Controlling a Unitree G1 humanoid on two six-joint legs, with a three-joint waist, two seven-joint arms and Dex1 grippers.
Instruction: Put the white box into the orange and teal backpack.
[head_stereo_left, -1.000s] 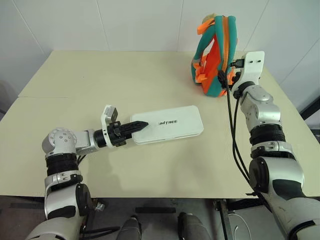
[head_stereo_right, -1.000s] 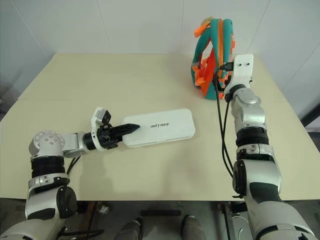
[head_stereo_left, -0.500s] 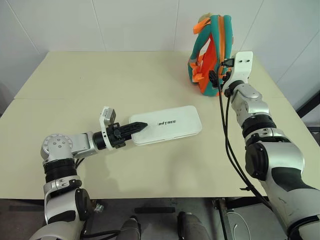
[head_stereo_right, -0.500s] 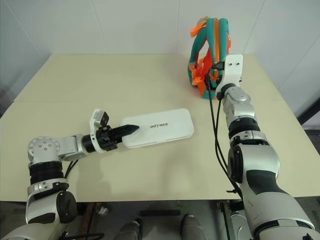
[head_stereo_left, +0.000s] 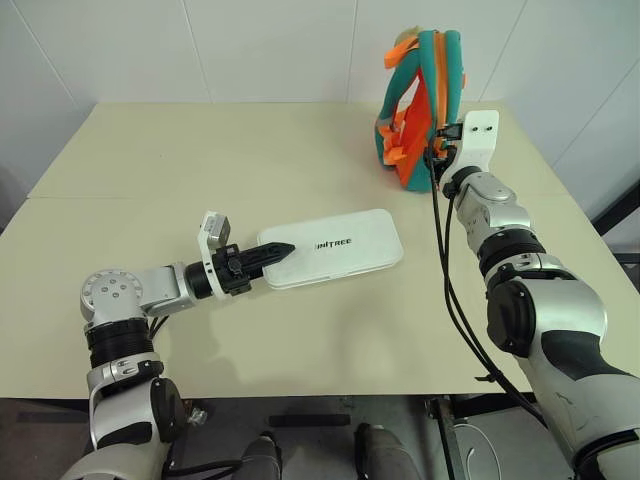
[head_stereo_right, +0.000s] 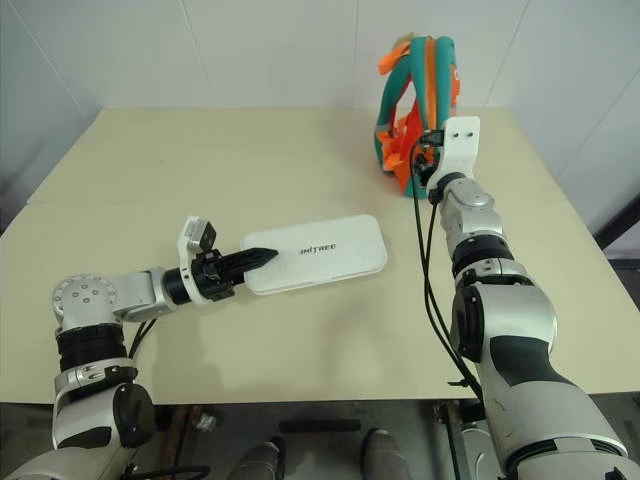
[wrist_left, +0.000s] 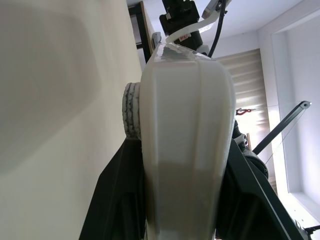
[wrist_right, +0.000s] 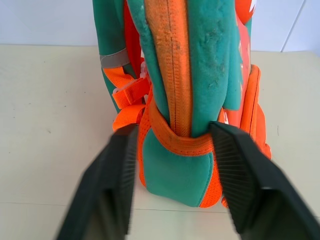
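The white box is held flat above the table, dark lettering up. My left gripper is shut on the box's near left end; in the left wrist view the box runs away between the black fingers. The orange and teal backpack stands upright at the table's far right. My right gripper reaches level into the backpack's lower side, and its fingers press on the teal and orange edge from both sides.
White tiled walls close off the far side of the table. Black cables hang along my right forearm. The table's right edge runs close past the backpack. A seam crosses the tabletop on the left.
My right gripper's fingers have come together onto the backpack's lower side, and that hand has edged closer to the backpack. The left gripper and the box have stayed put.
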